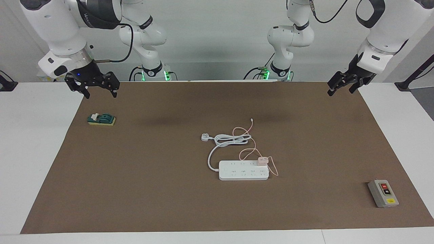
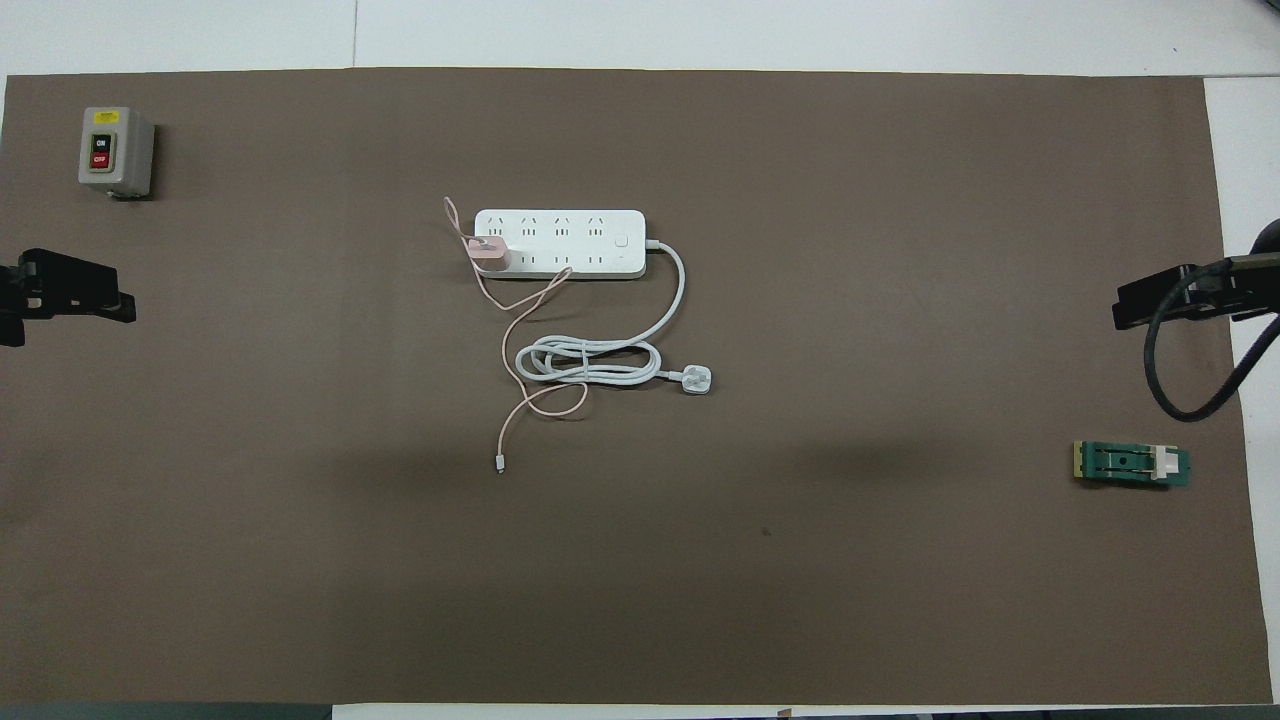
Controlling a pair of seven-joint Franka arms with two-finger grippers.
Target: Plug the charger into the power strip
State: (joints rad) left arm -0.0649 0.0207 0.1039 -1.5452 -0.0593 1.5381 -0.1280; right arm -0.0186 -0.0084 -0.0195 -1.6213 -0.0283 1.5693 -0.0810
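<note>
Facing view: I see the tabletop [image 1: 51,142] under a brown mat [image 1: 169,189]. Right gripper [image 1: 100,92] hangs over the mat's side edge, jaws apart, high up, with a green block [image 1: 101,119] near that edge. Left gripper [image 1: 341,88] hangs over the opposite side edge, about midway along, jaws apart. The power strip [image 1: 243,170] lies mid-mat, well apart from both sets of jaws. The grey switch box [image 1: 383,193] sits toward the left arm's end. The charger [image 1: 262,160] sits on the strip's end socket, on the left jaws' side; whether its prongs are fully in, I cannot tell.
</note>
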